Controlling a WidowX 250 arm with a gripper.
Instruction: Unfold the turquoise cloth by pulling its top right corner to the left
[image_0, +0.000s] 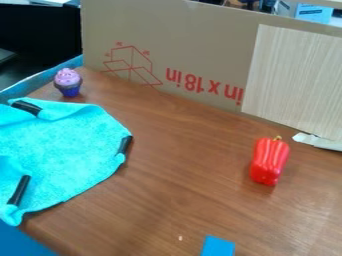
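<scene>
A bright turquoise cloth (63, 155) lies spread with soft folds over the left side of the brown table (180, 175), and several short black strips sit along its edges. Just beyond the cloth's back edge, a toy cupcake (68, 82) with pink-purple topping and a dark blue base stands upright. A shiny red toy bell pepper (270, 161) with a small stem rests at the right, apart from the cloth. At the bottom edge, right of the middle, is part of a flat blue piece (218, 246).
A cardboard wall (200, 45) with red print runs along the table's back, and a pale wood-grain panel (294, 80) covers its right part. A torn white strip (317, 142) lies at the panel's foot. Blue edging (40, 80) borders the upper left, and a blue surface (20, 242) the lower left.
</scene>
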